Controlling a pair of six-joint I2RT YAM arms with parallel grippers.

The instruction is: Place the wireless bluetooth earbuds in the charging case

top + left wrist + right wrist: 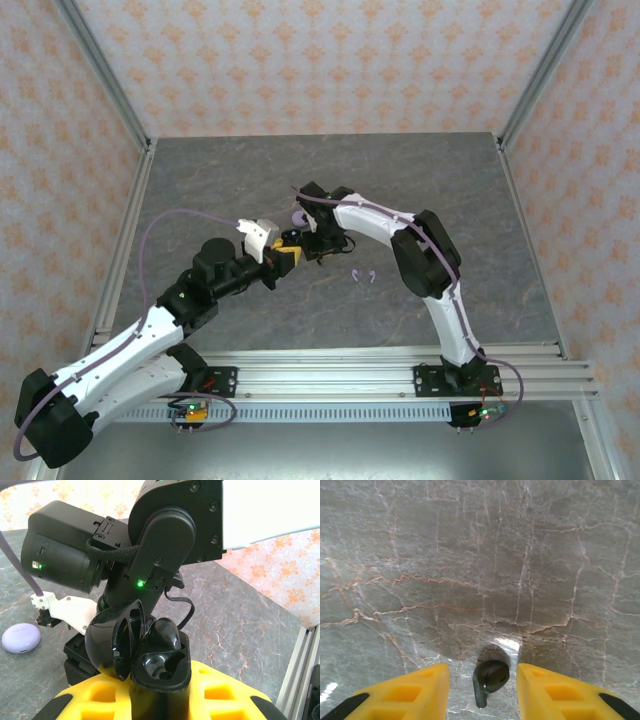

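A: Starting at the left: left gripper [286, 257] clamped on the glossy black round charging case [159, 666], lid hinged open, wells facing up, one holding a black earbud, the other empty. Closed pale lavender pebble-shaped case [21, 637] resting on the grey marbled tabletop [470, 555] off to one side.

B: And further right?

A: Right gripper [481, 672] partly open and closing, small black stemmed earbud [491, 676] lying on the stone between the yellow fingers [410, 690], touching neither. Beyond that, two pale lavender stemmed earbuds [357, 275], loose, near each other.

B: Risks from here?

A: Likely a skewed pinch. Rounded and glossy, so liable to squirt sideways if caught off-centre, or to turn with stem out of line with its well. Crowding too: wrists very close, hence a chance of knocking the held case askew in the grip.
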